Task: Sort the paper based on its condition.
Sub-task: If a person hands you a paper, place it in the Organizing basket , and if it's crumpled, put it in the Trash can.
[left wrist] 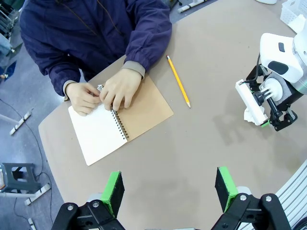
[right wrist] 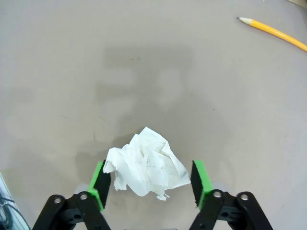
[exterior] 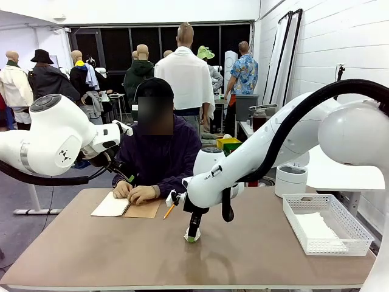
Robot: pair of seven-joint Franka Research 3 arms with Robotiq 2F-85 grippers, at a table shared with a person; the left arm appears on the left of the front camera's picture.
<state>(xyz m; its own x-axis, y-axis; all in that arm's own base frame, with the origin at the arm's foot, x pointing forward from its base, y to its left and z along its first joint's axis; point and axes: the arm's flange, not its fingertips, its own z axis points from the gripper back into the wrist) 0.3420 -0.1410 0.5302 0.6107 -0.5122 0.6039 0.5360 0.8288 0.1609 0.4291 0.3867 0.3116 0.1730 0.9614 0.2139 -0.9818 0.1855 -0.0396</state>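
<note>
Right wrist view puts the crumpled paper [right wrist: 146,165] squarely between the green pads [right wrist: 199,182] of the right gripper [right wrist: 148,184]: a white, wrinkled wad with sharp creases and a ragged lower edge, lying on the smooth tan table [right wrist: 96,72]. One pad touches its side, the other stands just clear, so the fingers are spread around it and not clamped. A yellow pencil [right wrist: 273,31] with a sharpened tip lies well apart at the far corner.

From the front, that gripper [exterior: 192,234] points straight down at mid-table with the wad [exterior: 189,236] at its tips. A white mesh basket [exterior: 325,223], rectangular and perforated, sits at the right end of the table with flat white sheets [exterior: 316,226] inside.

Left wrist view shows the left gripper [left wrist: 168,191] high above the table, its fingers wide apart and holding nothing. Below, a person's hands [left wrist: 103,93] rest on the wire spine of a spiral notebook [left wrist: 120,122], brown cover folded open beside a blank white page.
</note>
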